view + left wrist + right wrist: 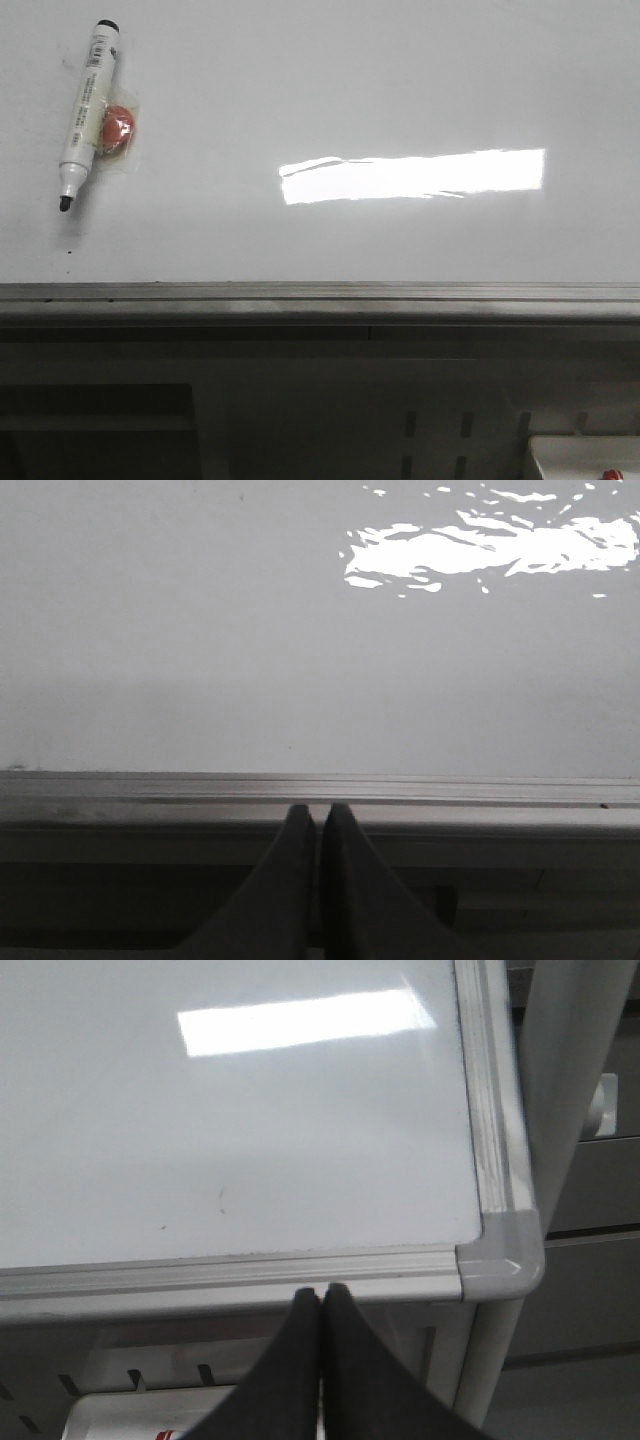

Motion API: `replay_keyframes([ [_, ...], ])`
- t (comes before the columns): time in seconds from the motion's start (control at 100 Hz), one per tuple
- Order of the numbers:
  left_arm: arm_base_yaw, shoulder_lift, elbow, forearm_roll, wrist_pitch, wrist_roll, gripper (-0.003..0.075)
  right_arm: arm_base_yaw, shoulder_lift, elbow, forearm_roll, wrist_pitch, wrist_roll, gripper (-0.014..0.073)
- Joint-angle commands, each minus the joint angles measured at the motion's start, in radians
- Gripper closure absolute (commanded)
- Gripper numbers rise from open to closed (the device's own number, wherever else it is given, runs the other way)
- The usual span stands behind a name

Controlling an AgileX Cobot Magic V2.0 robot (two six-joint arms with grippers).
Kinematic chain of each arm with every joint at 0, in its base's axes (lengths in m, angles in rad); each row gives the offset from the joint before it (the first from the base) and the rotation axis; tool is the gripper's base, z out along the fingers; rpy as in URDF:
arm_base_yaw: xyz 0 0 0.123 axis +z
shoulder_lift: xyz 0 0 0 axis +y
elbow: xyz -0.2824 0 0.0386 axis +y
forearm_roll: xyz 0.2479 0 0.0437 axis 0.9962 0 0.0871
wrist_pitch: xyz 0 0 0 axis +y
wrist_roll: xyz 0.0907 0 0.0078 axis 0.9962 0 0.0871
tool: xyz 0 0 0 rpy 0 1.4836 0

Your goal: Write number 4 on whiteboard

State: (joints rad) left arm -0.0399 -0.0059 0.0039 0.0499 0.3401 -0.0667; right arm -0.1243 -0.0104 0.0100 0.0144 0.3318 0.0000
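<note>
The large glossy white whiteboard (400,80) with its grey metal rail carries no number 4 yet. A white black-tipped marker (86,113) lies uncapped at its far left, resting against a small orange-red object (118,130) that could foul a grasp. The left gripper (320,825) and right gripper (320,1305), both closed and empty, hang off the near edge. The left one probably should open and grasp the barrel mid-length.

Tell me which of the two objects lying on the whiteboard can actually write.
The white marker with the uncapped black tip, lying at the far left of the whiteboard. The small orange-red object touching its side has no tip.
</note>
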Motion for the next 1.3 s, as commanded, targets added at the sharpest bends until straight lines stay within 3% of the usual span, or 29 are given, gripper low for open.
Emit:
replay_keyframes([
  [0.0,0.000,-0.025,0.032,-0.010,-0.053,0.001,0.0741,-0.006,-0.014,0.025,-0.007,-0.015,0.000,0.0659],
  [0.91,0.000,-0.025,0.032,-0.010,-0.053,0.001,0.0741,-0.006,-0.014,0.025,-0.020,-0.027,0.000,0.0659],
  [1.13,0.000,-0.025,0.032,0.000,-0.188,0.001,0.0741,-0.006,-0.014,0.025,-0.014,-0.140,0.000,0.0659],
  [1.29,0.000,-0.025,0.032,0.000,-0.196,0.001,0.0741,-0.006,-0.014,0.025,-0.014,-0.159,0.000,0.0659],
])
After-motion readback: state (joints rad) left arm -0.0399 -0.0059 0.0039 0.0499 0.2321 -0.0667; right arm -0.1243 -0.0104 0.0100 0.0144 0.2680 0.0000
